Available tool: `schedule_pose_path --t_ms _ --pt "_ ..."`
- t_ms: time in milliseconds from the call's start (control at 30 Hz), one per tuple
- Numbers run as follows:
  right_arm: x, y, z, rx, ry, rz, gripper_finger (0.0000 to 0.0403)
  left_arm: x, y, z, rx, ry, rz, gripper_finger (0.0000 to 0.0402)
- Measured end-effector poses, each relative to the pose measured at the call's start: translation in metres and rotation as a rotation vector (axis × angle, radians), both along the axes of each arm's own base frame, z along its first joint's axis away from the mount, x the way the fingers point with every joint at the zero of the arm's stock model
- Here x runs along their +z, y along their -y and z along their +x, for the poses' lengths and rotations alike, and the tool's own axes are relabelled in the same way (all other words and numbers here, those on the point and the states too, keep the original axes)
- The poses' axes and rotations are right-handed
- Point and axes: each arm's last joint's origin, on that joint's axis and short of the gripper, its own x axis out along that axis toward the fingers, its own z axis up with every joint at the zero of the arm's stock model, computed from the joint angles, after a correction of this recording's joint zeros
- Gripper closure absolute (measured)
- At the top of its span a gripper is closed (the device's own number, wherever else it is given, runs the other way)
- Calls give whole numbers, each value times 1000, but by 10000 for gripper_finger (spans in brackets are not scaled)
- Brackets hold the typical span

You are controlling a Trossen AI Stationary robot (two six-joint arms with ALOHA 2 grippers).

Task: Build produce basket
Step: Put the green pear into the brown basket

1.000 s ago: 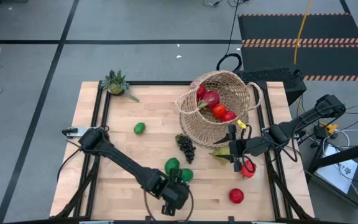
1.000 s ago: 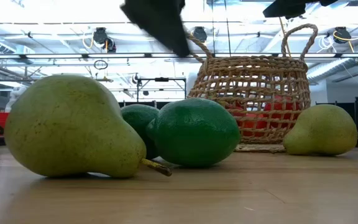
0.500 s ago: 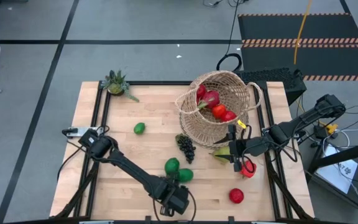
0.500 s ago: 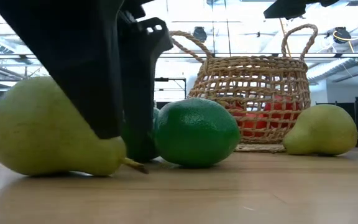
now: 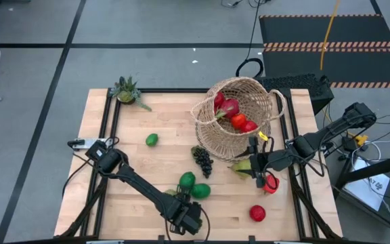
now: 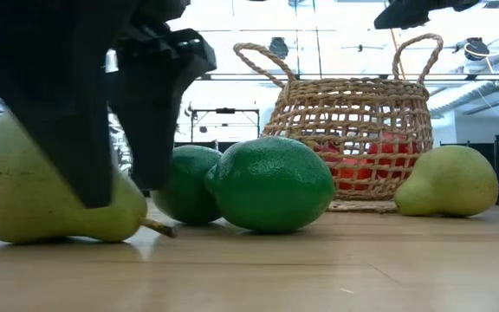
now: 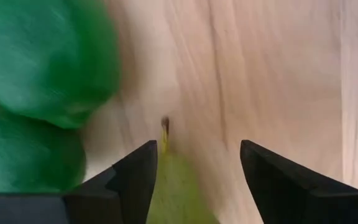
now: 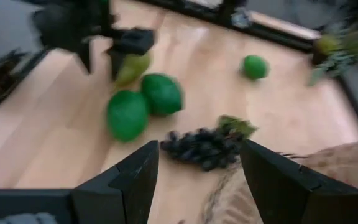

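We start with the basket (image 5: 239, 115), which sits at the far right of the tabletop (image 5: 164, 122) and already holds several red and pink pieces (image 5: 234, 114) — so the job is begun but, as we judge it, well short of done. Much produce is outside it: the grapes (image 5: 202, 160) lie just beside the basket's near side, a pear (image 5: 241, 166) lies next to it by the right arm, two limes (image 5: 195, 186) sit together near the front middle, a single lime (image 5: 152, 139) lies well apart toward the left, and two red pieces (image 5: 257, 213) rest at the front right. The potted plant (image 5: 126, 90) stands at the far left corner and is no part of the load. The left gripper (image 7: 194, 171) is down at the front edge with its fingers apart on either side of another pear (image 6: 55, 195), not yet closed on it. The right gripper (image 8: 197, 180) waits beside the basket, fingers apart and holding nothing we can see.
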Motion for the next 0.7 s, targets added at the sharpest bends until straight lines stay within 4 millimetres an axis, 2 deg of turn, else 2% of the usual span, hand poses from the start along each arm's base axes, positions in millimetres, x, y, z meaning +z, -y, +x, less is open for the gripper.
schedule_pose_path --t_ms 233,500,700 --pt "3 -9 -13 59 -22 101 183 0 1 2 64 48 4 152" --pt "1 -29 -28 100 -76 209 183 1 3 5 117 85 -23 151" --pt "-16 -44 -43 95 -243 221 184 4 10 14 88 185 -88 151"
